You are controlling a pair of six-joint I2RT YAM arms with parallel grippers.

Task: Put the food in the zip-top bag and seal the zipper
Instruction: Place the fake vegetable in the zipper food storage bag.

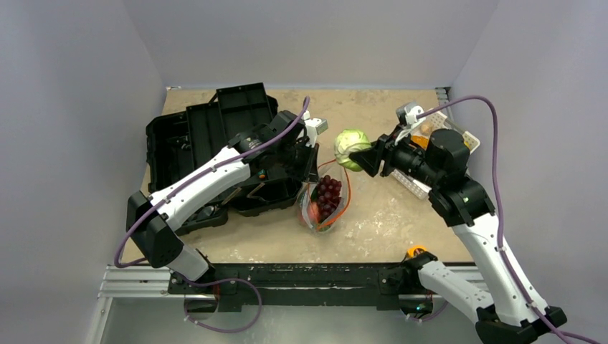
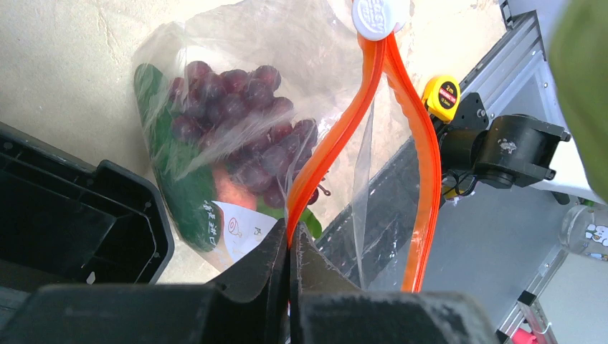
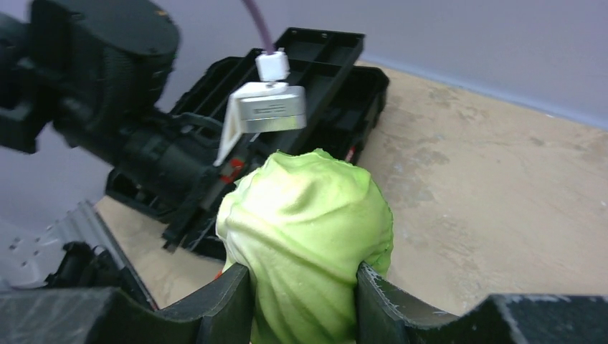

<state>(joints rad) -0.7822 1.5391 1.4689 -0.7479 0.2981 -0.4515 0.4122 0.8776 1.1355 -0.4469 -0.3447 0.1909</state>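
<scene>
Tan tabletop [image 1: 401, 208] below, right pincer [image 3: 302, 278] (arm stretched leftward) grips cabbage [image 3: 305, 215] near bag [image 1: 323, 206].

— Where is the top view?
— High above the near edge, looking down on the whole table [image 1: 401, 215].
— And the 2 wrist views?
— Very close. Left faces the bag [image 2: 272, 50]; right faces the cabbage [image 3: 308, 215]. The top view shows both too.
</scene>
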